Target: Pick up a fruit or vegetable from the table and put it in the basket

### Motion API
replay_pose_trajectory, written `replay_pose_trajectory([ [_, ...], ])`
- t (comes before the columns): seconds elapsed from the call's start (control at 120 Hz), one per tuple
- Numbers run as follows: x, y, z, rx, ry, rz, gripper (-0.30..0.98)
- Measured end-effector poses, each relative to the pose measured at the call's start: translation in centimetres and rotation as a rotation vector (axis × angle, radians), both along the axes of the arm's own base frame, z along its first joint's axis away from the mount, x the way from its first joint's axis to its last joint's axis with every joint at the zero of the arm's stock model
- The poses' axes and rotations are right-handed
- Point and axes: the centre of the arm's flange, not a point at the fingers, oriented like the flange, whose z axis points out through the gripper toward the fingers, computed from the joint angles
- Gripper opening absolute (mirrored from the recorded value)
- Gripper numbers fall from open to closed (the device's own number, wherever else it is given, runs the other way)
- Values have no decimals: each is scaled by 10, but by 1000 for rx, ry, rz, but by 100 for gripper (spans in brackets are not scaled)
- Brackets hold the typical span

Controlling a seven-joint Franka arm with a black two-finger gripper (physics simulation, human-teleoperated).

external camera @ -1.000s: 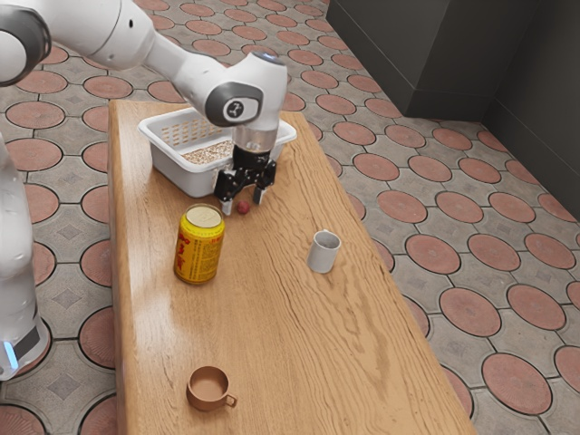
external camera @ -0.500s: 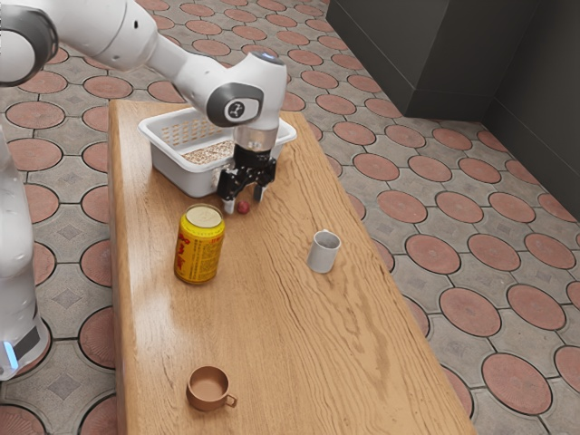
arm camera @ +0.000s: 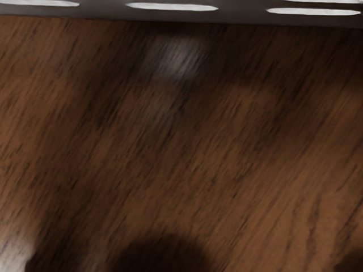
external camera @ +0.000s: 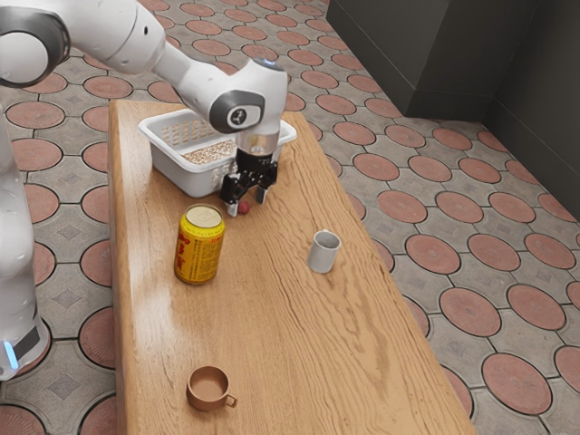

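My gripper (external camera: 247, 204) points down beside the basket, low over the table, its two fingers standing apart. Between them, nearer the finger on the exterior view's left, is a small round red fruit (external camera: 244, 207); a grip on it from both sides is not visible. The white basket (external camera: 183, 174), with slotted walls and a speckled tan bottom, stands just behind the hand. In the wrist view the basket's wall (arm camera: 244, 16) crosses above the wood, and a dark rounded shape lies at the lower edge, too dark to identify.
A yellow can (external camera: 199, 246) with red markings stands near the hand on the wooden table (external camera: 272, 335). A white mug (external camera: 323, 253) is toward the exterior view's right, and a brown cup (external camera: 208, 390) sits at the near end.
My hand has shifted slightly toward the exterior view's right. The finger on the view's left now stands closer to the fruit, which has barely moved.
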Motion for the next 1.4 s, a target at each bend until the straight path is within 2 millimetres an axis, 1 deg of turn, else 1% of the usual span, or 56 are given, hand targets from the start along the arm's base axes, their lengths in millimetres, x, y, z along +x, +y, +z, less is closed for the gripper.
replay_pose_trajectory([
  [0.158, 1, 0, -2, 1, -2, 1, 67],
  [0.3, 3, 1, -5, 4, -3, 4, 77],
  [0.4, 3, 0, -5, 4, -7, 8, 79],
  [0.433, 3, 0, -5, 4, -8, 9, 77],
  [0.5, 4, -1, -3, 3, -12, 9, 72],
  [0.592, 3, 0, 0, 3, -20, 12, 57],
  [0.633, 3, 0, 1, 3, -21, 14, 52],
  [0.675, 2, 1, 1, 3, -22, 16, 49],
  [0.842, 3, 0, 2, 1, -24, 17, 46],
  [0.975, 2, 1, 4, 2, -28, 19, 27],
  [1.133, 1, 1, 8, 4, -35, 22, 15],
  [1.2, 1, 0, 17, 8, -52, 20, 13],
  [1.267, 3, 0, 35, 17, -86, 18, 13],
  [1.333, 3, -1, 63, 27, -132, 13, 12],
  [1.4, -1, 0, 102, 53, -181, 4, 12],
])
